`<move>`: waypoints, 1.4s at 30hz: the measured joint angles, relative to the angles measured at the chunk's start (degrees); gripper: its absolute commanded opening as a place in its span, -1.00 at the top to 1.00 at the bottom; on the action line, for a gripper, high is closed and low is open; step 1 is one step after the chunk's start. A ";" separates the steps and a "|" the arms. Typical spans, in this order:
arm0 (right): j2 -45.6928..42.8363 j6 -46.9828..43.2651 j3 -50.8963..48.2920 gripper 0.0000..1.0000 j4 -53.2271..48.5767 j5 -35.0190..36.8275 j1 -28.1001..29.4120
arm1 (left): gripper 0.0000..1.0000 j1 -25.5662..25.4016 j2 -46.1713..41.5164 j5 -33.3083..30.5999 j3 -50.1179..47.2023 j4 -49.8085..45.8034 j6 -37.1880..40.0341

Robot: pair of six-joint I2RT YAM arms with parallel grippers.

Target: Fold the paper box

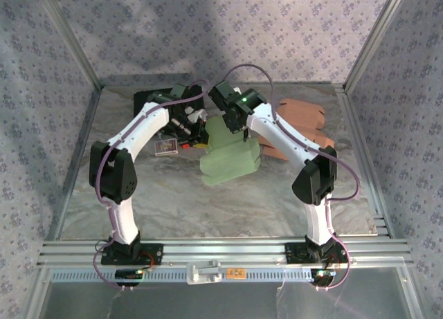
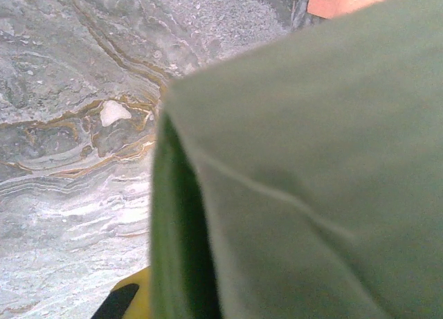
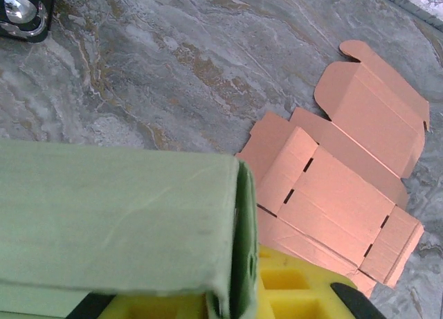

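Box: A green paper box [image 1: 232,156], partly folded, is seen at the middle of the grey marbled desk [image 1: 208,208], with 1 flap raised on its far side.
Left gripper: The left gripper [image 1: 196,129] is held at the box's far-left edge. It is closed, and a green wall is pinched beside its yellow finger [image 2: 131,298].
Right gripper: The right gripper [image 1: 237,122] is set at the raised flap. A folded green edge is seen against its yellow fingers [image 3: 291,291], but it cannot be told whether they are clamped.
Blanks: Flat orange card blanks [image 1: 304,122] are laid toward the far-right corner, just beside the box.
Left side: A small pale flat item [image 1: 166,146] is seen near the left gripper.
Open room: Bare desk is left between the box and the near edge.
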 measured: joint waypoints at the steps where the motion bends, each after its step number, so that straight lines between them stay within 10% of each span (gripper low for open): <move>1: 0.04 0.04 0.00 0.80 -0.07 0.07 -0.04 | 1.00 -0.07 0.00 0.02 0.00 0.02 0.00; 12: 1.57 0.33 0.31 0.99 -0.74 5.64 1.33 | 1.00 -0.39 0.00 0.20 0.04 0.09 -0.24; 19: 0.61 -0.63 -0.70 0.33 -1.11 4.04 1.16 | 1.00 -0.37 0.00 -0.37 0.09 -0.52 -0.44; 36: -6.34 1.84 -9.03 0.16 -1.09 -6.56 0.15 | 1.00 -0.42 1.18 -0.20 1.79 -1.29 0.04; 42: -8.46 2.43 -9.14 0.59 -1.16 -10.23 -0.57 | 1.00 -0.42 1.38 -0.17 1.79 -1.62 0.22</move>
